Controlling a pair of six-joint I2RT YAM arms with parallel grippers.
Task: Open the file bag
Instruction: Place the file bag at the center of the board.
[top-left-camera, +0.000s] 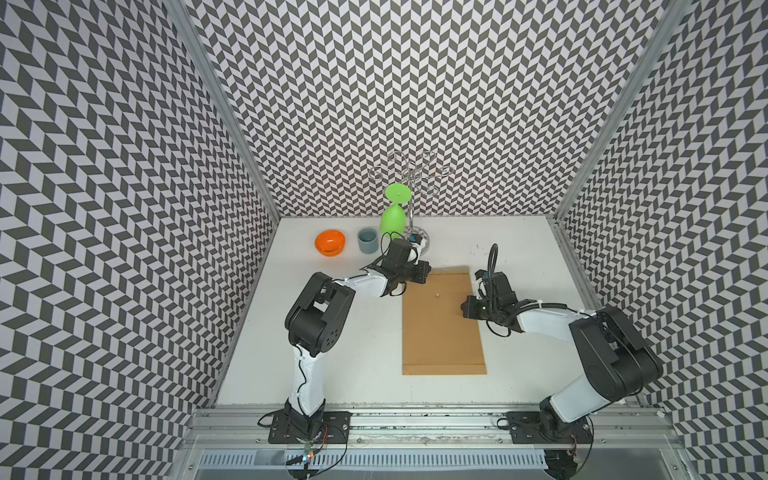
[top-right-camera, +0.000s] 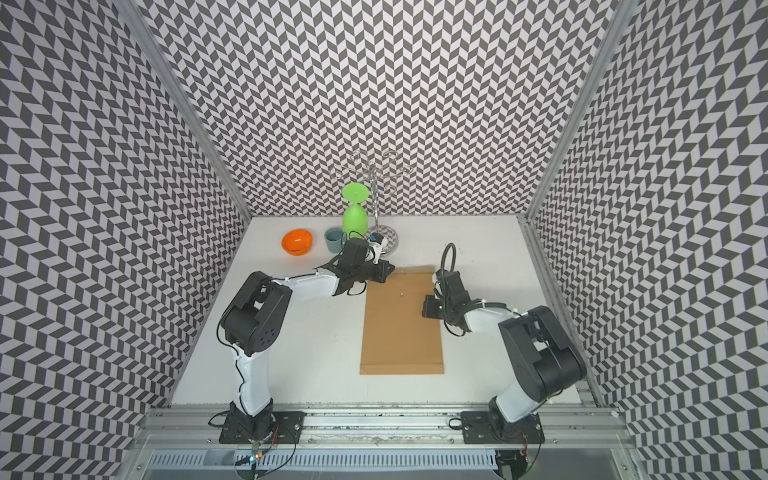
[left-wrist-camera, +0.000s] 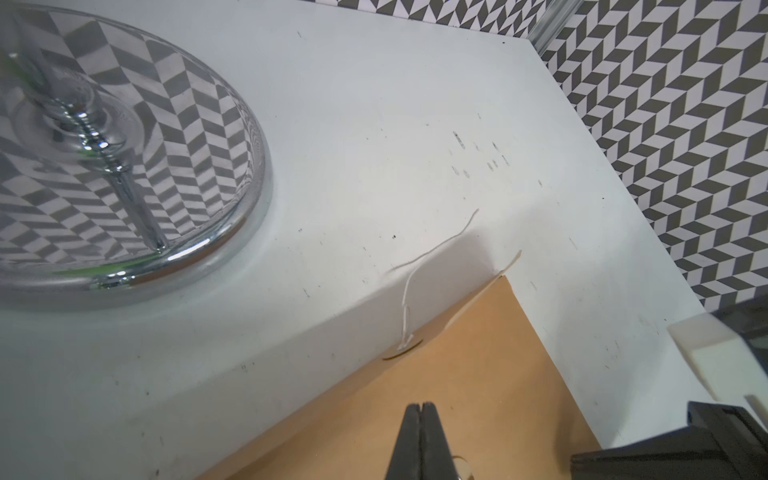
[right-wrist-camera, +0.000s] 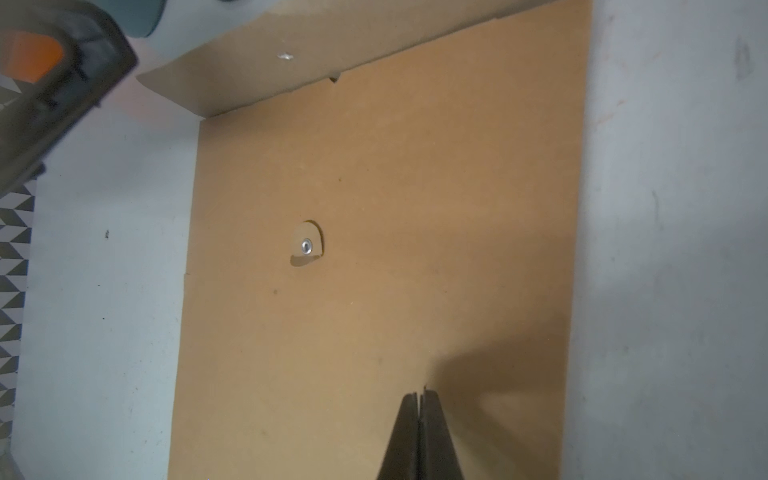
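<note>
With my left claw (left-wrist-camera: 420, 407) and right claw (right-wrist-camera: 419, 397) both together and empty, I should ease the flap (right-wrist-camera: 249, 70) of the file bag (top-left-camera: 440, 328) fully back.

No legible txt, labels, brands or nos. in any view; file bag (top-left-camera: 442, 328) is plain brown, w/ no readable print.

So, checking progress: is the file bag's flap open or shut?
Open. The flap stands lifted off the file bag, and the string trails loose, not wound round the button.
</note>
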